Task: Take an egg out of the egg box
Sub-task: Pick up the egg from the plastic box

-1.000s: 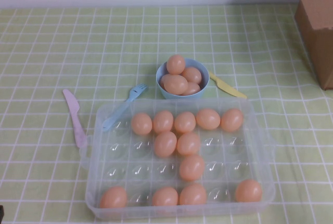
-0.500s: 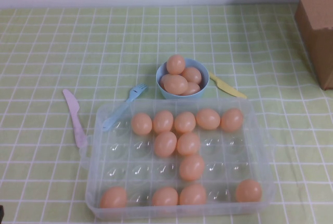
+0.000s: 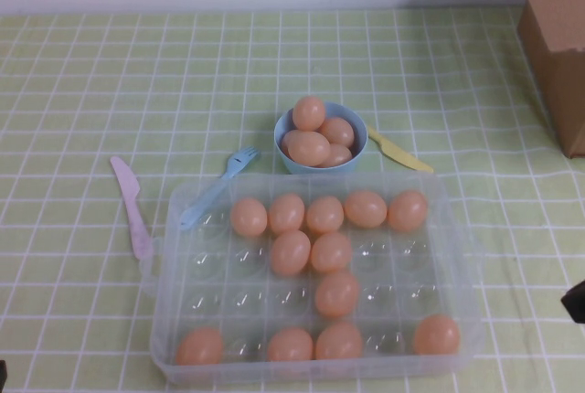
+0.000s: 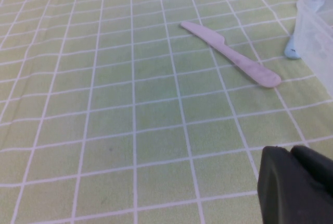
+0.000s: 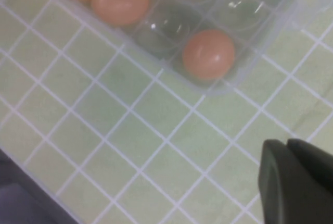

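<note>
r gripper [image 3: 576,303] near egg box [image 3: 462,228], l gripper [image 4: 296,185] by knife [image 4: 229,54]

Your table [image 3: 91,73] wears a green cloth with a white grid, and the clear egg box [image 3: 462,256] sits on it at the near middle. Just behind the box stands a light-blue bowl [image 3: 358,137] of eggs, with a yellow knife [image 3: 399,152] to its right. A blue fork [image 3: 217,186] and a pink knife [image 3: 131,206] lie left, and a cardboard box [image 3: 554,37] stands far right.
</note>
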Motion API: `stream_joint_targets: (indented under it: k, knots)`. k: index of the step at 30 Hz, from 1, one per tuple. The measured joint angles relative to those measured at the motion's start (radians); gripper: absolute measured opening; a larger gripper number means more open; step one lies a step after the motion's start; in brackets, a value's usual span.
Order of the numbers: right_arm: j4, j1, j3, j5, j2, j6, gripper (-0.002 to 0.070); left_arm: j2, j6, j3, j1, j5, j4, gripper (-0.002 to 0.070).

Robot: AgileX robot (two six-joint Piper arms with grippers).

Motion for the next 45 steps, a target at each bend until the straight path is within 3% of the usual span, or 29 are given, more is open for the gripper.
stream_joint_targets:
  k: [10,19,22,28,30,45]
  knots:
    - [-0.217,0.272,-0.256,0.021,0.374,-0.002,-0.0017,0.0,0.0,0.0,0.0,0.0,0.0,-0.0004]
    - [-0.283,0.323,-0.522,0.052,0.659,-0.006,-0.0011,0.0,0.0,0.0,0.0,0.0,0.0,-0.0004]
    - [-0.284,0.323,-0.585,0.05,0.733,-0.028,0.0053,0.0,0.0,0.0,0.0,0.0,0.0,-0.0004]
    - [-0.284,0.323,-0.629,-0.064,0.826,-0.052,0.0356,0.0,0.0,0.0,0.0,0.0,0.0,-0.0004]
    - [-0.284,0.323,-0.631,-0.119,0.843,-0.054,0.0414,0.0,0.0,0.0,0.0,0.0,0.0,-0.0004]
    - [-0.266,0.342,-0.635,-0.288,0.939,-0.054,0.0389,0.0,0.0,0.0,0.0,0.0,0.0,-0.0004]
